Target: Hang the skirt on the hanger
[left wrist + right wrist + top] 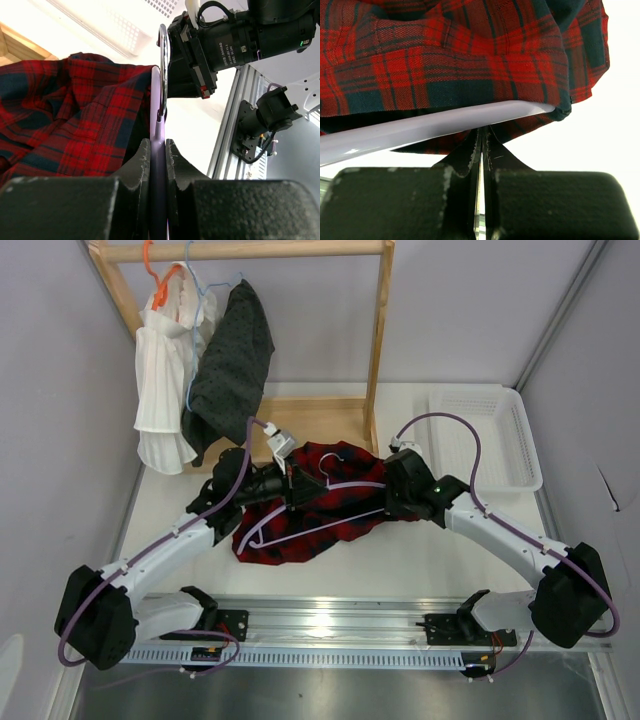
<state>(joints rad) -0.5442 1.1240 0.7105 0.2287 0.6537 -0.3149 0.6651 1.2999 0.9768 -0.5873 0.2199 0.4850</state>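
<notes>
Top view: skirt (pixel 322 508) lies crumpled at table (pixel 440 560) centre, with the hanger (pixel 350 486) across it, hook toward 12 o'clock. Left end effector (pixel 290 486) comes in at the skirt's 10 o'clock edge. The left wrist view shows its fingers (pixel 142 160) pinching the hanger's lilac bar (pixel 155 100), with checked cloth (pixel 75 110) draped at 9 o'clock of the bar. Right end effector (pixel 388 502) sits at the skirt's 3 o'clock edge. In the right wrist view its fingers (pixel 465 155) are pressed together, tips right under the hanger bar (pixel 420 127), and the skirt (pixel 460 55) hangs over that bar. Whether any cloth is caught between them cannot be told. At 11 o'clock on the table stands a wooden rack (pixel 380 330) carrying a white garment (pixel 165 390) and a dotted one (pixel 235 360). A white basket (pixel 520 440) sits at 2 o'clock.
</notes>
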